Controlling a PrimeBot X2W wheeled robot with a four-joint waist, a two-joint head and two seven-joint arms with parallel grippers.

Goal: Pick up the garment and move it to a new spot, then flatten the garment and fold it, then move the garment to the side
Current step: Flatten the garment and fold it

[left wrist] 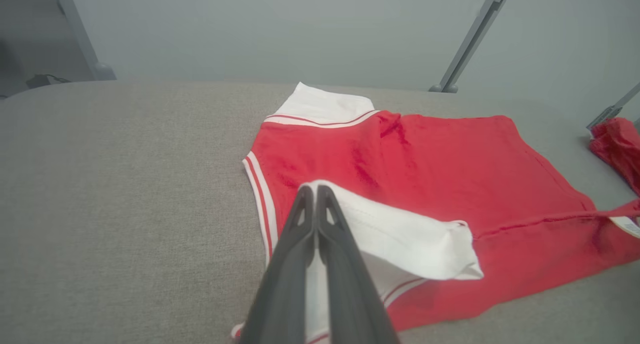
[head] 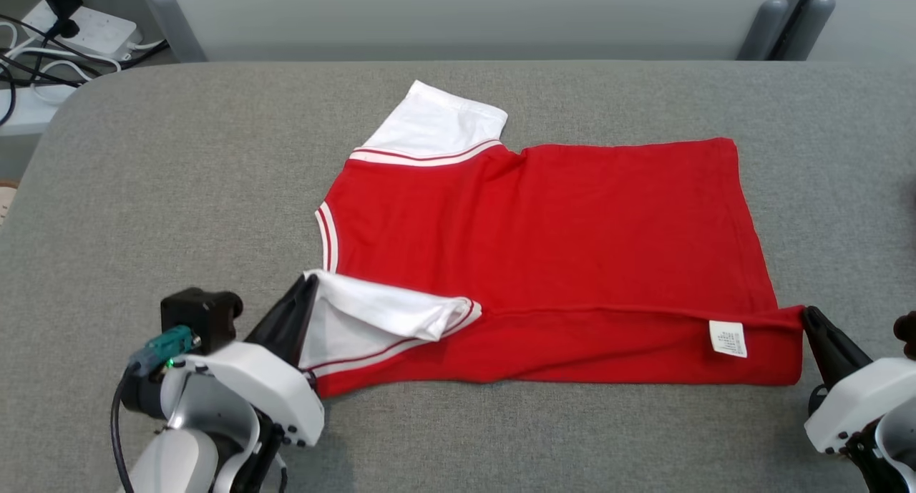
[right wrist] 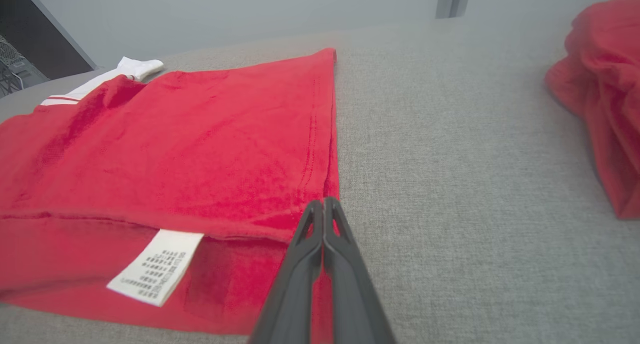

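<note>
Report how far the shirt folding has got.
Done: the garment lies spread flat on the grey table. In hand: the first fold; the left gripper is shut on the near white sleeve, the right gripper on the near hem corner, and the near edge is turned over, care label showing. Left: the far sleeve is unfolded, further folds, then moving it aside.

Left fingers (head: pixel 286 321) pressed together, right fingers (head: pixel 826 343) pressed together, tips angled inward.
</note>
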